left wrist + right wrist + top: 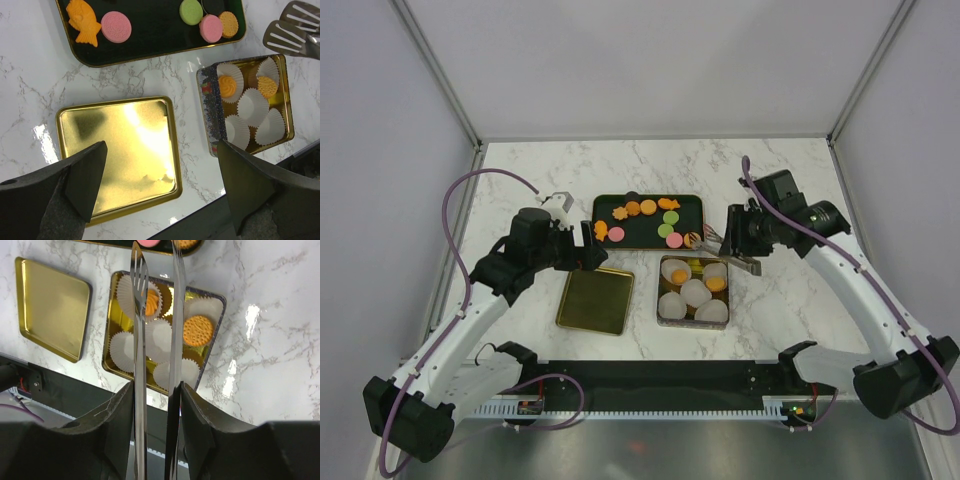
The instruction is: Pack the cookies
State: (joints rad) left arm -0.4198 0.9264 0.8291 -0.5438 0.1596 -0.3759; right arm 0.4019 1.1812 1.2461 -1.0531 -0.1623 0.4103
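Observation:
Several cookies (pixel 648 207) lie on a dark tray (pixel 610 205): round orange, pink and green ones and an orange fish (pixel 84 27). Two orange cookies (pixel 198 330) sit in white paper cups inside the gold tin (pixel 663 300). My right gripper (pixel 733 247) is shut on metal tongs (pixel 139 315), whose tips reach over the tray's near right corner beside a pink cookie (pixel 210 27). The tong arms stand apart. My left gripper (pixel 161 145) hangs open with nothing in it above the gold lid (pixel 120 145).
The gold lid (pixel 595 300) lies left of the tin (pixel 210 107), near the table's front edge. Empty paper cups (pixel 157 335) fill the rest of the tin. A black strip runs along the near edge by the arm bases.

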